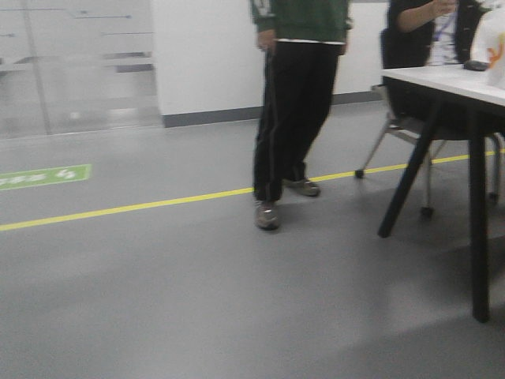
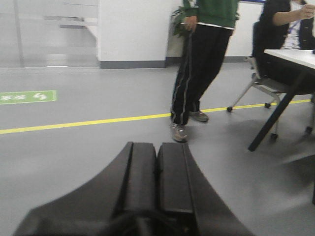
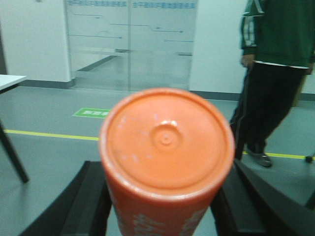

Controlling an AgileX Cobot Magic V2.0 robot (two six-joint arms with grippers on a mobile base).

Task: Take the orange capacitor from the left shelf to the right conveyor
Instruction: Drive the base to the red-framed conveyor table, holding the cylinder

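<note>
Grip first: right hand (image 3: pixel 165 169) is clamped on the orange capacitor (image 3: pixel 166 142), a smooth orange cylinder with a round cap, a small dimple at the cap's centre, and white print low on its side, too blurred to read. Black fingers (image 3: pixel 86 201) press it from both flanks. Its capped end faces the wrist camera and its lower end runs out of frame. It sits in that hand, above a grey floor (image 3: pixel 49 157).

Left hand (image 2: pixel 157 177): two black pads (image 2: pixel 140 177) pressed flat against each other, nothing between them, pointing out over the same floor.

Surroundings, front view:
- Yellow taped line (image 1: pixel 126 208) runs across the floor, with a green floor marking (image 1: pixel 43 176) beyond it at the left edge.
- Standing person in green jacket and black side-striped trousers (image 1: pixel 288 103), grey shoes at the line; head out of frame.
- White worktop on black legs (image 1: pixel 450 79) at the right edge. A small dark object (image 1: pixel 476 65) lies on it, and a white item with an orange mark (image 1: pixel 493 47) is at its far right; both are too blurred to identify.
- Seated person in dark top (image 1: pixel 418 31) on a wheeled chair (image 1: pixel 394 134) behind the worktop.
- Frosted glass partition (image 1: pixel 79 63) at the back left.
</note>
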